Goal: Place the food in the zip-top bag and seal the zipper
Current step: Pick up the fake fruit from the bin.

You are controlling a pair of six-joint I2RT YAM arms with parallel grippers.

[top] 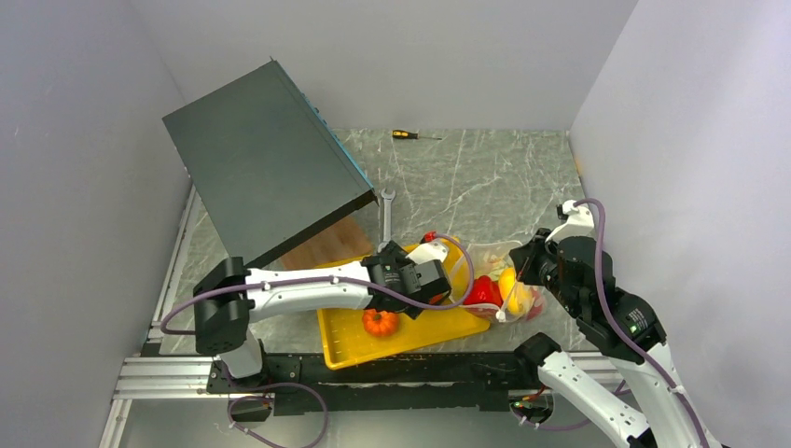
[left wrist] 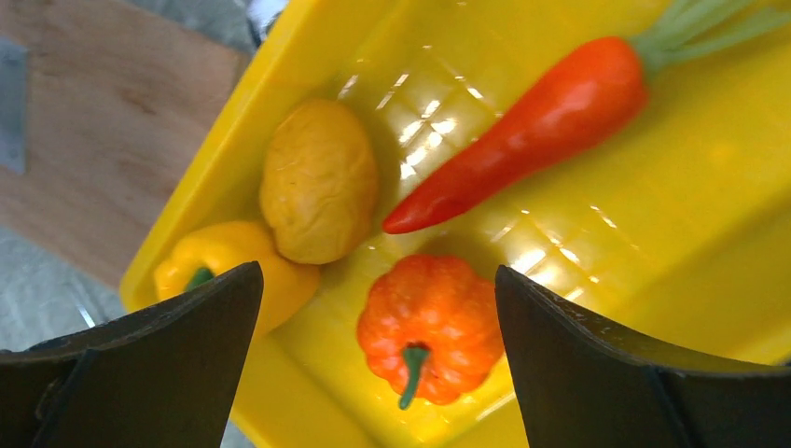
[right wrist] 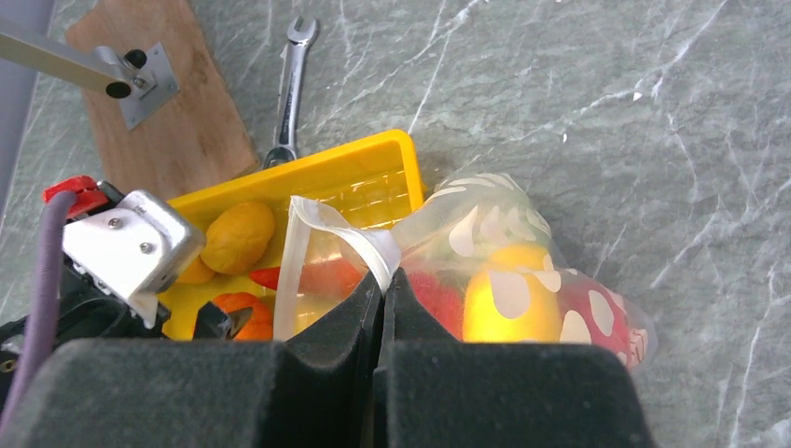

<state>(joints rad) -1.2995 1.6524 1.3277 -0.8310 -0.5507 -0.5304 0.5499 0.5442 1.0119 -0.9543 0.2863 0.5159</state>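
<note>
- Top view: your left hand (top: 410, 278) hangs over the yellow tray (top: 448, 329) at the near edge of the table (top: 485, 177), fingers spread wide with nothing between them. One orange pumpkin (top: 380, 323) sits at 7 o'clock from it. The zip-top bag (top: 499, 266) lies at 3 o'clock from that hand, just off the tray's right end, with your right hand (top: 524, 271) on it. One wrench (top: 387, 210) and one screwdriver (top: 404, 135) lie farther back.
- Left wrist view: four pieces of food remain in the tray. The pumpkin sits squarely between the wide fingers, its stem toward 6 o'clock. One carrot (left wrist: 522, 131) runs from 8 to 2 o'clock, leaves at 2. One wrinkled yellow piece (left wrist: 319, 179) and one yellow pepper (left wrist: 219, 271) touch each other at 10 o'clock. The left arm is the nearer one, and the pumpkin looks the likeliest pick.
- Right wrist view: your right hand is pinched flat on the bag's upper lip. The zipper (right wrist: 291, 261) stands open in a loop, mouth facing 9 o'clock toward the tray. At least three pieces show inside: one yellow (right wrist: 508, 299), two red. An exact count is hard through the dotted plastic.
</note>
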